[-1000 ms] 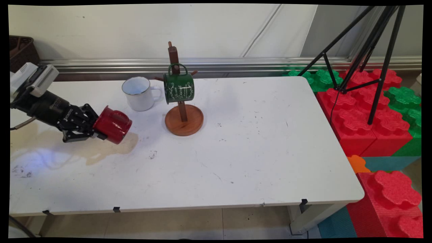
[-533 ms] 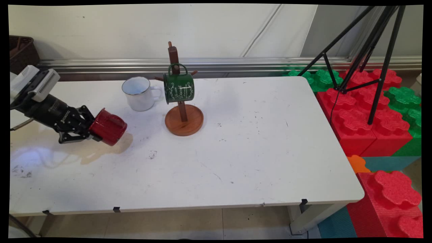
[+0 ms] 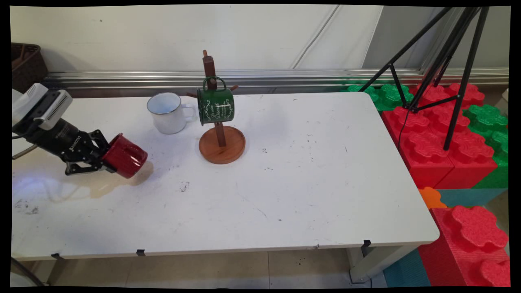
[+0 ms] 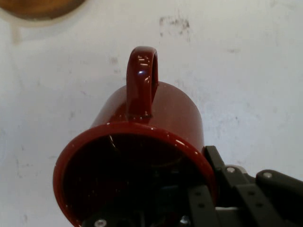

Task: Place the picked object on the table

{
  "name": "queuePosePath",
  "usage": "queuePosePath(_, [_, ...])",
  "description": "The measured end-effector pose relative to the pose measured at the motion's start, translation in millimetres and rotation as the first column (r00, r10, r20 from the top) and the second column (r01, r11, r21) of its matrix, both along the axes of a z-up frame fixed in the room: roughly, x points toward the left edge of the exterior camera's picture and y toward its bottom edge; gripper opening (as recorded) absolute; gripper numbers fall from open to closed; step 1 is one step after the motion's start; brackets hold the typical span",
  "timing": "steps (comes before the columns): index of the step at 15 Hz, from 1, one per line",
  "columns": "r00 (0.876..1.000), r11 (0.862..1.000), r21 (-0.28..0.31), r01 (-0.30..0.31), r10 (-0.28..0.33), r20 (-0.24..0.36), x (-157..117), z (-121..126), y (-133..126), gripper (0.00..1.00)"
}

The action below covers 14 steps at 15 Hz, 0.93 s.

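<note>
My black gripper (image 3: 106, 158) is shut on the rim of a dark red mug (image 3: 125, 156), holding it on its side just above the table's left part. In the hand view the red mug (image 4: 142, 142) fills the lower middle, its open mouth toward the camera and its handle pointing up in the picture; one finger is inside the mouth, the other finger (image 4: 215, 163) outside the wall. To the right stands a wooden mug tree (image 3: 220, 138) with a green mug (image 3: 215, 106) hanging on a peg, and a white enamel mug (image 3: 167, 113) beside it.
The white table (image 3: 305, 183) has a brownish shadow under the held mug. A black tripod (image 3: 443, 61) and red and green foam blocks (image 3: 439, 134) stand off the table's right side. A dark basket (image 3: 24, 61) sits at the back left.
The gripper with the red mug has drawn back to the left and slightly down, and the mug has tilted its base more toward the table.
</note>
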<state>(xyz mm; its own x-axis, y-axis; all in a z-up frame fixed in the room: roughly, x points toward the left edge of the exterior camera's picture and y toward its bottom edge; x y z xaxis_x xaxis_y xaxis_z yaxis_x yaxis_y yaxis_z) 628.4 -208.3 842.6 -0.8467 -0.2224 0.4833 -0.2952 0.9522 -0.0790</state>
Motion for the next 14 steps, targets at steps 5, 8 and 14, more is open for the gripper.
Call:
queuePosePath(5, [0.999,1.0,0.005,0.017,-0.017,0.05,1.5,-2.2,1.2,0.0])
queuePosePath(8, [0.996,1.0,0.01,0.029,-0.029,0.08,3.1,-4.0,2.6,0.0])
queuePosePath(14, [0.992,0.999,0.012,0.049,-0.05,0.114,5.3,-6.5,3.9,0.0])
